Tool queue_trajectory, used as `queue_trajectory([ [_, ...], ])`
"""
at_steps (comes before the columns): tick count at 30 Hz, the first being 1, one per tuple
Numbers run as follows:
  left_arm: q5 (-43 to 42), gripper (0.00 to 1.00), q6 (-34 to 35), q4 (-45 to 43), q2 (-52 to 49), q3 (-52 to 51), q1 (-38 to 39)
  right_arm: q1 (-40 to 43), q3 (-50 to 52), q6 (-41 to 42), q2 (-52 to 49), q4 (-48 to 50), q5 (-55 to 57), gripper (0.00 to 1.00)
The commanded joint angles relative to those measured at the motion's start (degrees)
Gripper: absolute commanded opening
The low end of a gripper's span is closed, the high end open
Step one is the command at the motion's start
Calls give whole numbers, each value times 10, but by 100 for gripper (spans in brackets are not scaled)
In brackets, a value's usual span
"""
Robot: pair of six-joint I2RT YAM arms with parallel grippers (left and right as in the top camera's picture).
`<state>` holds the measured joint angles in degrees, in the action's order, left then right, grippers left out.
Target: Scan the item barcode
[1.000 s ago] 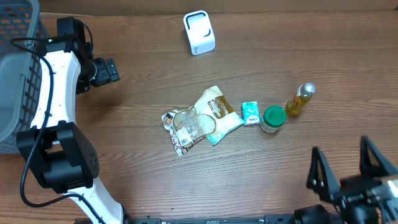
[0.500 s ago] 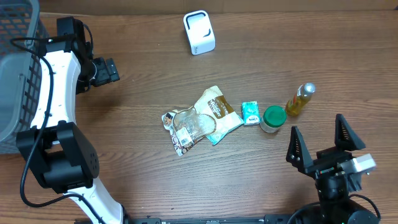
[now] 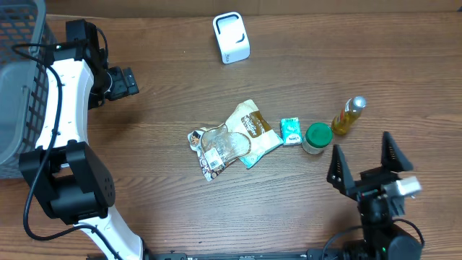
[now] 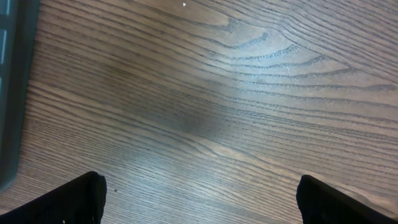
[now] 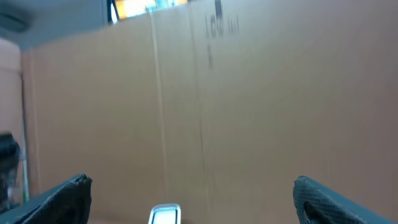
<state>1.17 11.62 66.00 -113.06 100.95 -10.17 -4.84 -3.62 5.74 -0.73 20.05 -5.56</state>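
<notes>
Right pincer: jaws spread fully wide, nothing held, nothing touched.
Right pincer's own view: level and blurred; it takes in a plain brown cardboard wall, with the fingers in the two lower corners.
Just ahead, off its left finger: a small glass jar with a green lid, close but apart.
Ahead, between the finger lines: a slim yellow bottle with a clear cap, standing upright.
Further to its left: a small green-and-white packet beside the jar, then a brown-and-white snack pouch, then a crumpled clear plastic wrapper overlapping the pouch's edge.
Far ahead and to its left: a white box-shaped barcode scanner, well apart from all the goods.
Left pincer: jaws also wide apart and empty, over bare brown wood-grain table.
Beside the left pincer, on its left: a grey mesh basket.
Goods relative to left pincer: well off to its right and nearer the robot; the scanner is to its right, slightly further out.
</notes>
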Motion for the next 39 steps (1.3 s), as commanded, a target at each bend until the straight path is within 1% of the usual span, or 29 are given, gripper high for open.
queue_trajectory([
  [1,5,99,-5,0,6,12,0,4,32,-2,5,3,-1,100],
  [5,5,99,-5,0,6,12,0,4,32,-2,6,-65,1,100],
  [8,5,100,-5,0,6,12,0,4,32,-4,6,-144,1,100],
  [12,5,100,-5,0,6,12,0,4,31,-44,6,-248,5,100],
  [16,5,100,-5,0,6,12,0,3,31,-88,6,-246,9,100],
  [20,5,100,-5,0,6,12,0,3,31,-108,6,-246,8,100],
  [39,5,100,-5,0,6,12,1,4,31,-105,6,-245,8,100],
])
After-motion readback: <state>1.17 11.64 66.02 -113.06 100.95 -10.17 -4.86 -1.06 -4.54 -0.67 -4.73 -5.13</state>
